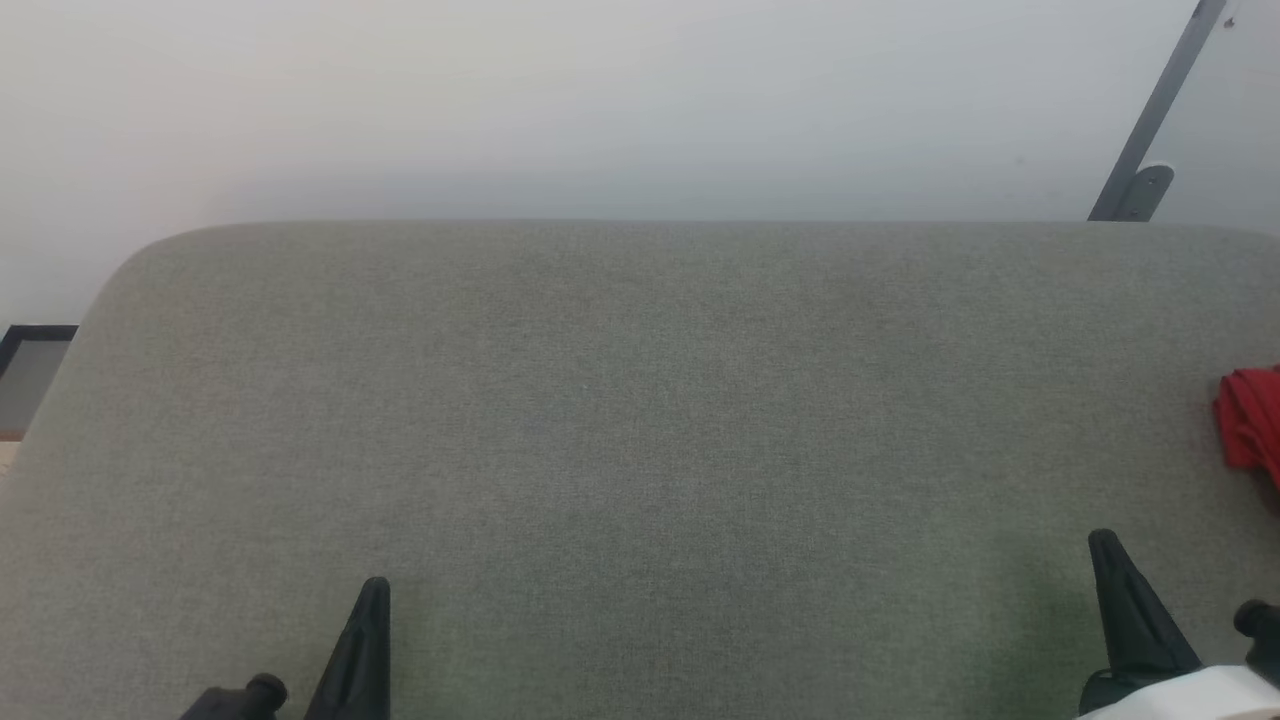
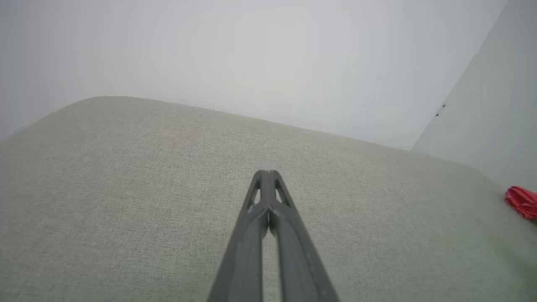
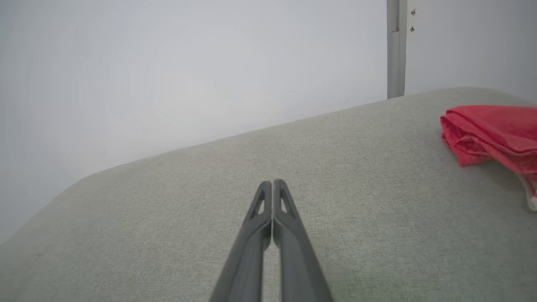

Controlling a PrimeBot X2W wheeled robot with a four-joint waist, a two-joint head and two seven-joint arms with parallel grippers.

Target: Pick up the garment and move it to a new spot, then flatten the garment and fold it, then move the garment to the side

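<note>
Head view, surface: a grey-green padded surface [image 1: 640, 400] covered in woven fabric, with rounded far corners, is spreading across most of the frame and backing onto a plain white wall [image 1: 600, 100].
Head view, garment: the bright red thin jersey garment [image 1: 1250, 425] is lying bunched at the far right of the padded surface, and the frame edge is cutting it off.
Head view, left gripper: my left gripper [image 1: 376, 592] is pointing up from the lower left, its dark jaws pressing together into one tip.
Head view, right gripper: my right gripper [image 1: 1104, 545] is pointing up from the lower right, near the garment but apart from it.
Head view, background: a slanted grey metal bar [image 1: 1155, 110] is standing against the wall at upper right.
Left wrist view, left gripper: my left gripper [image 2: 267, 174] is reaching out over the padded surface [image 2: 126, 188], jaws pressing together and pinching nothing.
Left wrist view, garment: the garment [image 2: 521, 202] is lying well apart at the far right edge.
Right wrist view, right gripper: my right gripper [image 3: 272, 184] is pointing across the padded surface [image 3: 377, 188], jaws meeting at the tips and gripping nothing.
Right wrist view, garment: the garment [image 3: 491, 130] is lying in folded layers at the right, with a whitish bit showing at its lower edge.
Right wrist view, background: the grey metal bar [image 3: 396, 50] is rising behind the padded surface.
</note>
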